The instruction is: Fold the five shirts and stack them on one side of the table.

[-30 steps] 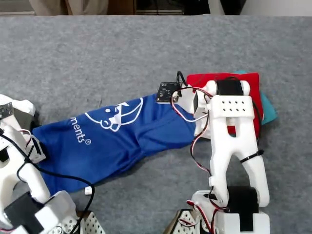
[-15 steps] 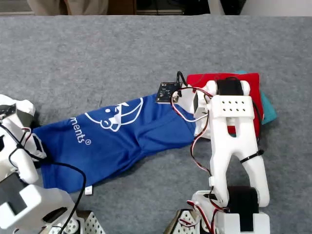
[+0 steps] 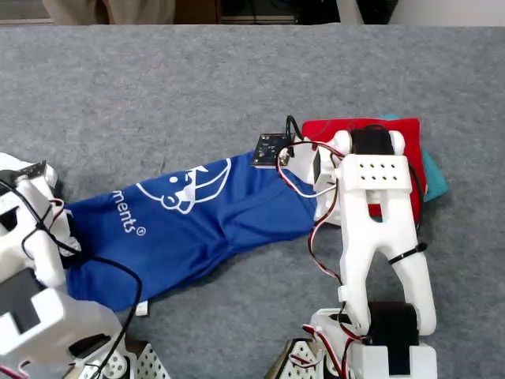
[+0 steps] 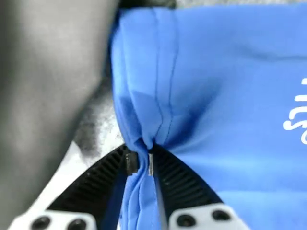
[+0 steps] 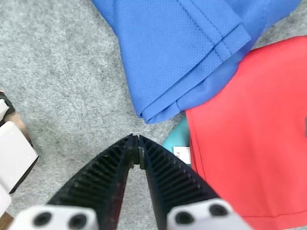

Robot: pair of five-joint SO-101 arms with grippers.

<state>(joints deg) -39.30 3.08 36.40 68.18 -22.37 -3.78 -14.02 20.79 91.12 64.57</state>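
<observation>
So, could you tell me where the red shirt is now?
In the high view the folded red shirt lies right of centre, atop a teal shirt, next to the blue shirt.

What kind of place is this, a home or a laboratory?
Probably a robotics test bench: two white robot arms with exposed wires stand at a grey carpeted table, with a blue shirt laid out.

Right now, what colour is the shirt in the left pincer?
Blue shirt with white print; high view shows it best.

Robotics laboratory bench. Evidence: grey felt-covered worktop (image 3: 158, 87); white plastic left robot arm (image 3: 31, 272) and matching right robot arm (image 3: 379, 229); exposed red-and-white wiring (image 3: 309, 241); bare black circuit board (image 3: 271, 148).
</observation>
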